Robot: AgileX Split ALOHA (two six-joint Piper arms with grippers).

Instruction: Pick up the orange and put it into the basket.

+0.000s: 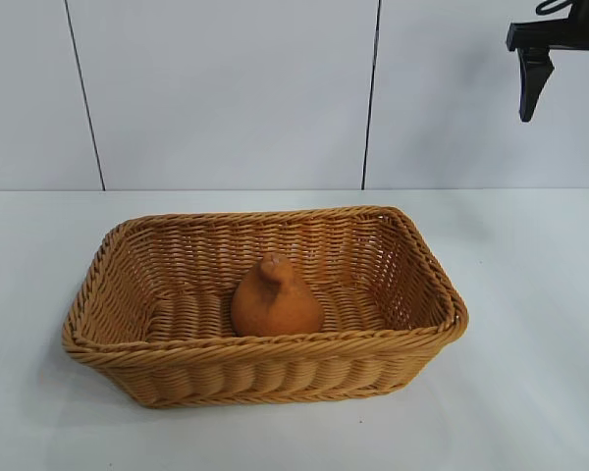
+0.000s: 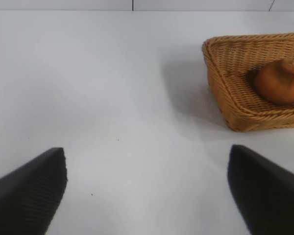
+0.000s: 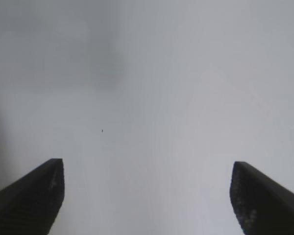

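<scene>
Already the orange (image 1: 276,299) is seen sitting inside the basket (image 1: 128,339), on its woven floor, close to the long wall nearest the outside camera. It stands upright, so its long axis runs up and down, with the knobby neck and stem nub on top. No claw is touching it, and nothing is held by either claw. The right claw (image 1: 533,83) is spread wide open and hangs high, well apart from the basket, so the orange lies far below it and off to one side. The left claw (image 2: 147,193) is also spread wide open and is parked high over the bare tabletop (image 2: 112,98), with the basket ahead of it and off to one side. The job looks done, so the coming move is judged to be only a pulling back of the arms, and the wide gap between each claw and the basket rim is what counts. Which arm is nearer cannot be told for sure. The whole basket and the high right claw are shown only by the outside view. One end of the basket with the orange is shown by the left wrist view. Only plain tabletop is shown between the right claw's fingers (image 3: 32,193) in the right wrist view.
</scene>
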